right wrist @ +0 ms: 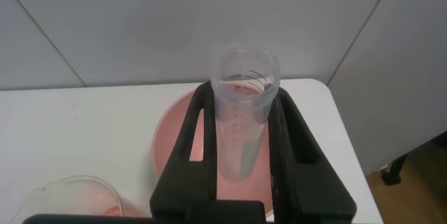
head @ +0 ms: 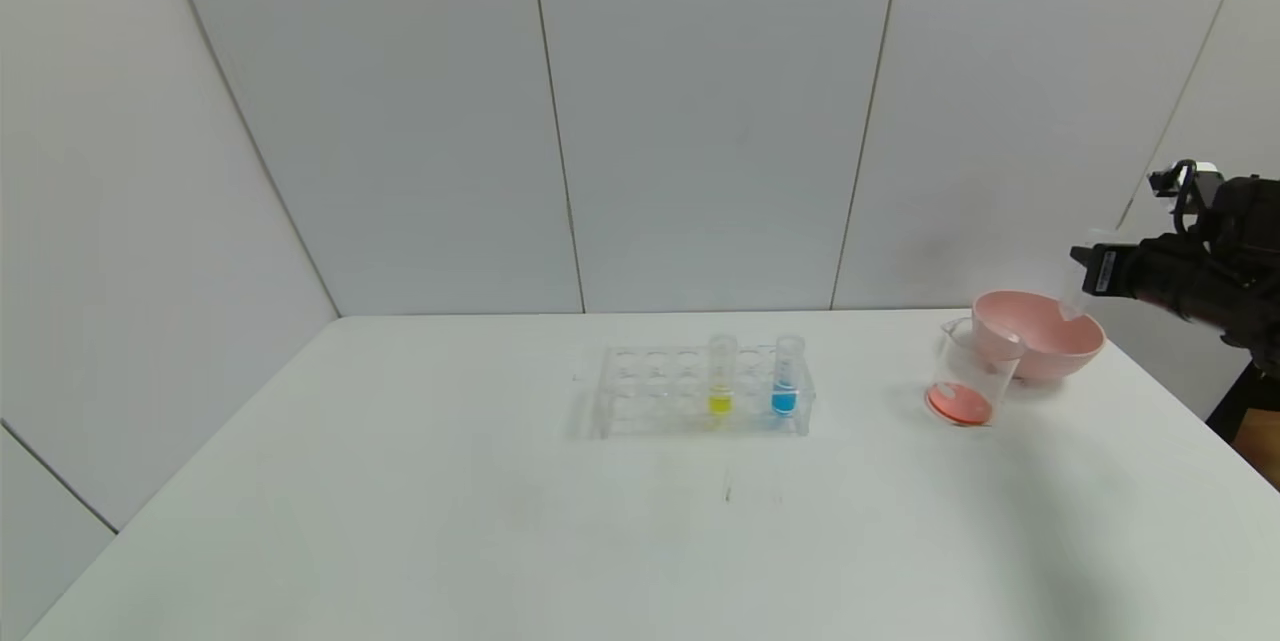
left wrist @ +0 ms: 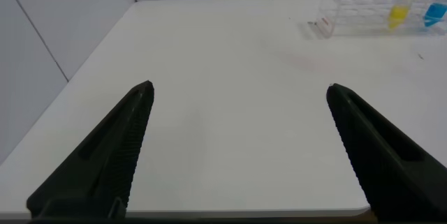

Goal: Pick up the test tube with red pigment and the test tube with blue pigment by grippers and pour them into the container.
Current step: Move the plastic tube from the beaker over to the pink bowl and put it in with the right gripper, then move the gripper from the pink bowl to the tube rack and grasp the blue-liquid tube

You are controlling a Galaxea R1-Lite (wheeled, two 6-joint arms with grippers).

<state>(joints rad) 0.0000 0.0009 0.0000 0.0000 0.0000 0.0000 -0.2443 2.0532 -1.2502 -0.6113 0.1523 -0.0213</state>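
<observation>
empty tube held over the pink bowl, blue tube waiting in the rack

the right gripper (right wrist: 241, 147) pinches a clear, emptied-looking test tube (right wrist: 241, 105) above the pink bowl (head: 1040, 336), at the table's right end. the container (head: 965, 386), just beside the bowl, holds red liquid. the test tube with blue pigment (head: 786, 376) stands upright in the rack (head: 640, 391), well left of that gripper, next to a yellow tube (head: 721, 376). the left gripper (left wrist: 237, 112) hovers spread over the table's near-left part, probably nearer the rack. in the head view the held tube is barely visible.
</observation>
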